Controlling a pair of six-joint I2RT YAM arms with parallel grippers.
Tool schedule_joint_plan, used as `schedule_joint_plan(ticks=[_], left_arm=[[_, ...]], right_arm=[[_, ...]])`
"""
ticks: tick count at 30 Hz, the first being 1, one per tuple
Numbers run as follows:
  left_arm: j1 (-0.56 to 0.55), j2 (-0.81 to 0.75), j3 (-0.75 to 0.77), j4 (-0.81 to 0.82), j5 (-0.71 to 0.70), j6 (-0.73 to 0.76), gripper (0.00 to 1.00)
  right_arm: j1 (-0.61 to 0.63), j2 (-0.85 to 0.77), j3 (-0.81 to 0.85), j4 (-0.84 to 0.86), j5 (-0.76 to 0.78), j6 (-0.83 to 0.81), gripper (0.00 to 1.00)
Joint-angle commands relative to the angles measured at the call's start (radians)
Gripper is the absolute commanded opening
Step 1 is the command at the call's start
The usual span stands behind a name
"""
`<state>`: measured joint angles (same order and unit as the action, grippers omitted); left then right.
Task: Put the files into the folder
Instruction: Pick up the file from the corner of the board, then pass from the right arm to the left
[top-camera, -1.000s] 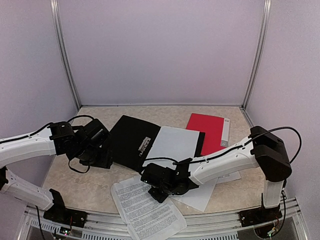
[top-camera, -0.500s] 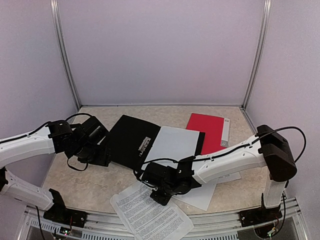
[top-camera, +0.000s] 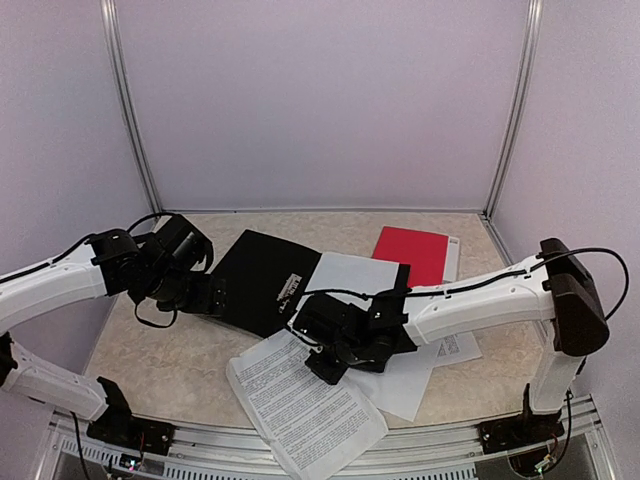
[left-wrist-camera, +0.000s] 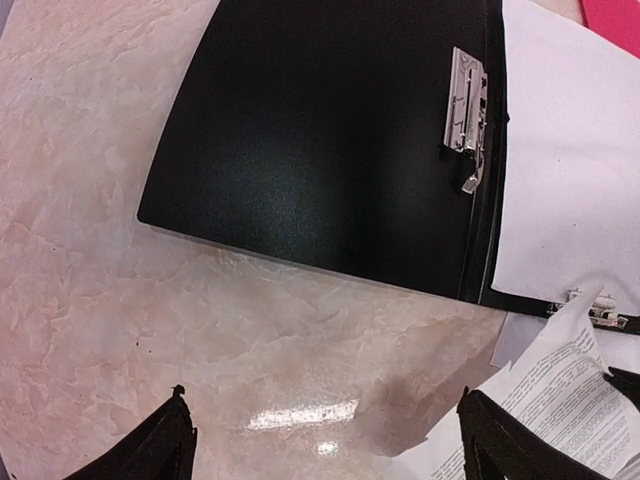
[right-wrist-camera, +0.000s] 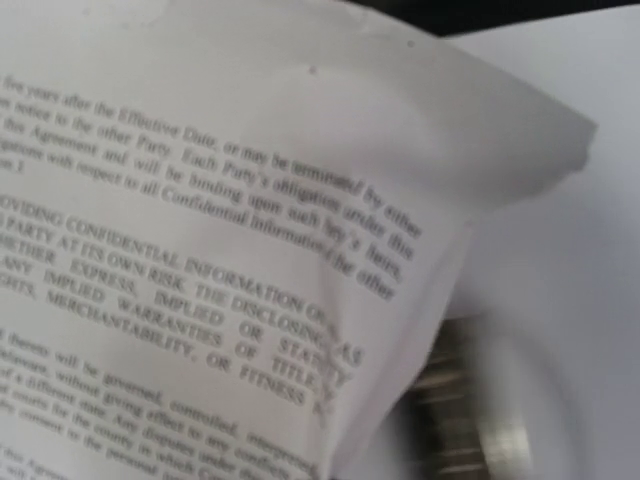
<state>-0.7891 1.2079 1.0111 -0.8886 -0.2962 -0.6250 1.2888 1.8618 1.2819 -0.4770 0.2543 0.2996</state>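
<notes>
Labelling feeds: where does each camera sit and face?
Top external: above, behind bases, facing down over beige table; left arm, right arm show.
Left wrist: looks down on open black folder; left claw's fingertips below.
Right wrist: close on a printed white paper sheet; no claw visible.
Shared: top and left wrist show the folder.

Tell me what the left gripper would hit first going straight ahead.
Probably the bare table just short of the black folder, though depth is hard to judge.
</notes>
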Motion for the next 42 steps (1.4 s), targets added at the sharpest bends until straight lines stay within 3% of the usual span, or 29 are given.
schedule_joint_plan(ticks=[1,10,22,35,42], left_arm=[[0.038,-0.017,0.027,0.083,0.079,0.027,0.90],[0.075,0.037,0.027,0.273,0.198,0.032,0.98],[0.103,0.326,0.050,0.580,0.419,-0.019,0.98],[0.168,0.484,0.049,0.809,0.652,0.022,0.77],[0.175,0.519,0.028,0.880,0.702,0.029,0.63]], right_arm=[[-0.091,-0.101,0.013,0.010,0.103,0.015,0.00],[-0.254,-0.163,0.016,0.095,0.158,0.023,0.00],[-0.372,-0.167,-0.045,0.236,0.063,0.079,0.00],[-0.416,-0.171,-0.061,0.241,0.030,0.076,0.00],[-0.424,-0.180,-0.069,0.250,0.024,0.073,0.00]])
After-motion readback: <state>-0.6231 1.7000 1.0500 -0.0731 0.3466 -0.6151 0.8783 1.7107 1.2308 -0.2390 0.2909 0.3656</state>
